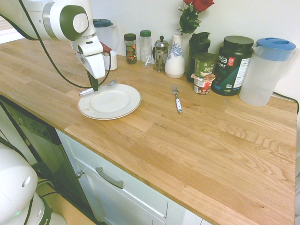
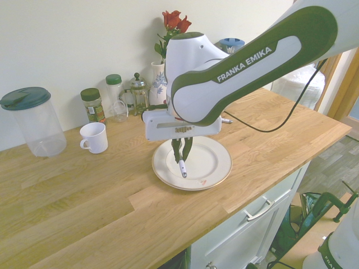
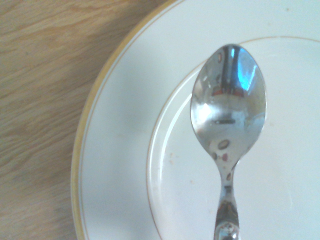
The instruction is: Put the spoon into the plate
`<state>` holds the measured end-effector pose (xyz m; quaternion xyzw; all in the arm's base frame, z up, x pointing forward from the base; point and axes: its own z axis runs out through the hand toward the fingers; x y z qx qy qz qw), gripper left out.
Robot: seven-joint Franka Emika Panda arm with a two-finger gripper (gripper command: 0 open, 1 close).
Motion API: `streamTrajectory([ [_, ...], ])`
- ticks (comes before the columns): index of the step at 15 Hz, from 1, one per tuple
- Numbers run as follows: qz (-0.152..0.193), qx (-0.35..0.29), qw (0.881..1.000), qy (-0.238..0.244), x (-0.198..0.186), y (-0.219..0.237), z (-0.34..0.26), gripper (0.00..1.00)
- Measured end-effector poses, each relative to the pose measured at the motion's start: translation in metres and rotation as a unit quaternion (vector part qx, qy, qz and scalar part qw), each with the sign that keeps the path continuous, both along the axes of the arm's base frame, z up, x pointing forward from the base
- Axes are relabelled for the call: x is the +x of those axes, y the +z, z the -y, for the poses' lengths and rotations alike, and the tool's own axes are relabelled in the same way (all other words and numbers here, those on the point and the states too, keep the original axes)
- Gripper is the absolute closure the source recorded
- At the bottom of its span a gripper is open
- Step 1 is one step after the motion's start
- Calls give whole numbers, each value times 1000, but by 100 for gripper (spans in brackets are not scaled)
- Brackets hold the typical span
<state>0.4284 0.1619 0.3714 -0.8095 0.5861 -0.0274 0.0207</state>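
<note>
Claw point(image 2: 181, 159) tips, all 2, are clamped on the white handle of the 1 spoon point(image 2: 183, 168). Its shiny bowl point(image 3: 230, 100) is over the 1 big plate point(image 2: 222, 162). I can't tell if they touch. Picking up looks done. What is left, I think, is to set it down and let go. Farther off lies 1 fork point(image 1: 178, 103).

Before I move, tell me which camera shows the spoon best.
The wrist view: the spoon's bowl shows whole and close, though the handle runs out of frame. The first exterior view shows the spoon small, crossed by the gripper; the second exterior view shows mainly the handle's end.
</note>
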Motion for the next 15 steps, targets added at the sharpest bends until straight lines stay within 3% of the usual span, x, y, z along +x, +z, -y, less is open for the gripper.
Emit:
streamTrajectory([
  [8, -17, -3, 1000, -13, 22, -26, 14, 100],
  [9, -19, -2, 1000, -14, 25, -29, 13, 0],
  [15, -18, -2, 1000, -23, 34, -29, 13, 0],
])
